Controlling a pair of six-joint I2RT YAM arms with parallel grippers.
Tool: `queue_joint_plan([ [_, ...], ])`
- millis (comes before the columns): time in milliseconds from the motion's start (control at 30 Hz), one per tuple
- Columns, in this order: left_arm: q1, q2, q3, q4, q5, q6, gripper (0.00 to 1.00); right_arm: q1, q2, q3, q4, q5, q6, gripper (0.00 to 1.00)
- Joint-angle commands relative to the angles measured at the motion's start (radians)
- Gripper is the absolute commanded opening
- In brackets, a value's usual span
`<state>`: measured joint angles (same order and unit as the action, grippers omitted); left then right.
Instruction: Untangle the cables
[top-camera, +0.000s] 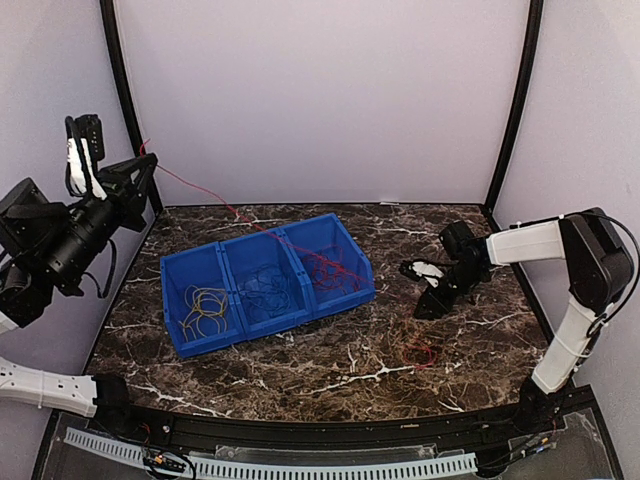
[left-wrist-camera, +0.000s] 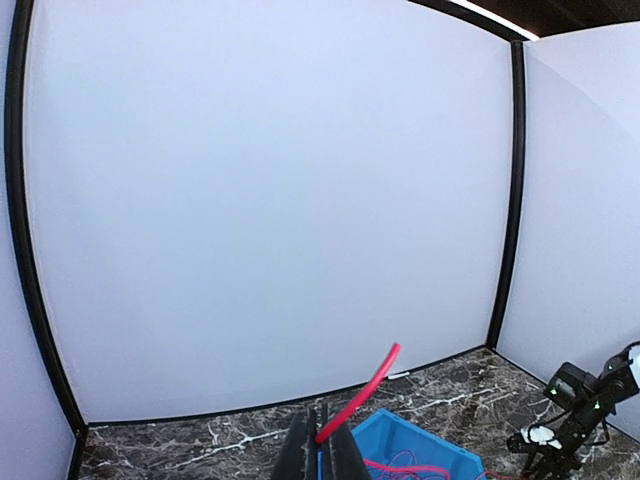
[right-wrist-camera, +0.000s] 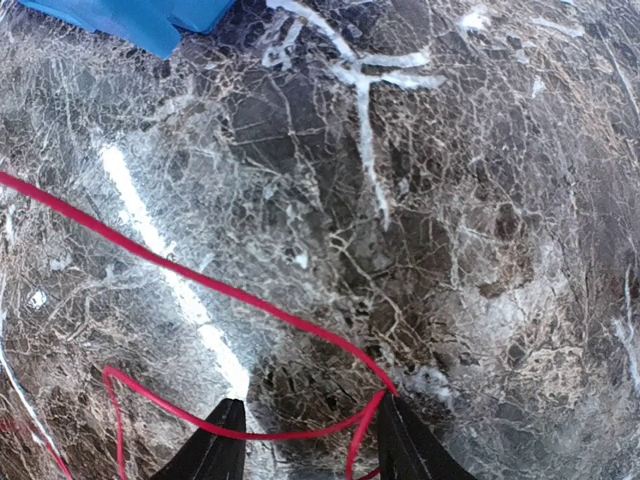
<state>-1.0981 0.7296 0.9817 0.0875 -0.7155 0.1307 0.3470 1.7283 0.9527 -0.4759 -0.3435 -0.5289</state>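
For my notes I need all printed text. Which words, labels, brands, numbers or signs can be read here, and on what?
No text can be read. The blue plastic three-compartment bin, the dark marble-patterned table and the plain white walls show no legible marking.

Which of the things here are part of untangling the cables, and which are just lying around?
Part of the job:
- red cable, pinched in the left gripper
- loose red cable, near the open right gripper
- yellow cable
- blue cable

Just there:
- blue bin holding the cables
- marble table
- white walls
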Motion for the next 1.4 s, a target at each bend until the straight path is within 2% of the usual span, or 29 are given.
queue_joint_plan([
  [0,-0.002,0.036,0.091,-0.055,-0.092,0.107,0.0,-0.021,0.047,-0.031,-0.063,0.099,0.021,0.48],
  [267,-0.002,0.099,0.146,-0.003,-0.09,0.18,0.0,-0.031,0.042,-0.031,-0.066,0.096,0.02,0.46],
  [333,-0.002,0.119,0.146,-0.008,-0.08,0.175,0.0,-0.032,0.044,-0.027,-0.072,0.089,0.013,0.39],
  [533,-0.002,0.159,0.121,0.007,-0.049,0.145,0.0,-0.032,0.027,-0.007,-0.082,0.068,0.008,0.08],
  [633,-0.002,0.178,0.119,0.015,-0.023,0.134,0.0,-0.032,-0.027,0.023,-0.101,0.025,0.008,0.0],
  [833,-0.002,0.293,0.198,-0.061,0.051,0.069,0.0,-0.007,-0.106,0.185,-0.218,-0.058,-0.008,0.0],
  [1000,-0.002,0.417,0.258,-0.172,0.194,-0.076,0.0,0.042,-0.174,0.31,-0.267,-0.06,-0.022,0.0],
  [1133,-0.002,0.452,0.209,-0.114,0.264,-0.155,0.0,0.049,-0.197,0.352,-0.237,-0.082,0.0,0.0],
  [1367,-0.002,0.504,0.166,-0.025,0.336,-0.291,0.0,0.097,-0.172,0.56,-0.247,-0.141,0.023,0.0],
])
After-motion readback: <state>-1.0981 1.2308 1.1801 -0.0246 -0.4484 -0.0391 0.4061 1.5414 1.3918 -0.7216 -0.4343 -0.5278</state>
